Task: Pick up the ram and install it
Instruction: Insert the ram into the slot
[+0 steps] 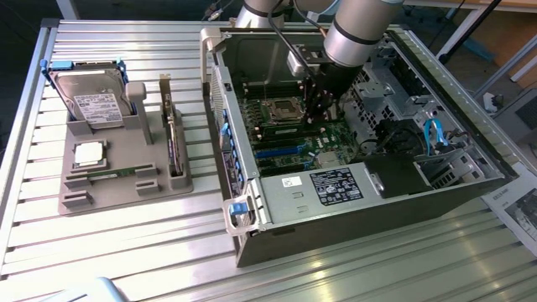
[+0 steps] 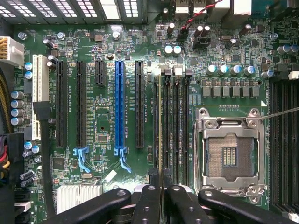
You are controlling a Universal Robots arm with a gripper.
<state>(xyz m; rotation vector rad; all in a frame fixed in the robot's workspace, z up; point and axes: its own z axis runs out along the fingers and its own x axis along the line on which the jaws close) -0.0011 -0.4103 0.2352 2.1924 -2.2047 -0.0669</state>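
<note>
My gripper [image 1: 321,116] reaches down inside the open computer case [image 1: 293,189], just above the motherboard [image 1: 331,141]. In the wrist view its black fingers [image 2: 148,198] are closed together on a ram [image 2: 160,121], seen edge-on as a thin pale strip. The strip lines up along the outermost of the black memory slots [image 2: 175,126], beside the long black expansion slot [image 2: 139,105]. I cannot tell whether it is seated or just above the slot. A second, matching green ram [image 1: 117,171] lies in the grey holder [image 1: 160,160] outside the case.
The open processor socket [image 2: 230,154] sits close beside the memory slots. The holder also carries a hard drive [image 1: 97,100], a silver processor chip [image 1: 90,153] and an upright expansion card [image 1: 172,135]. Blue cables [image 1: 433,135] and drive cages crowd the case's far side.
</note>
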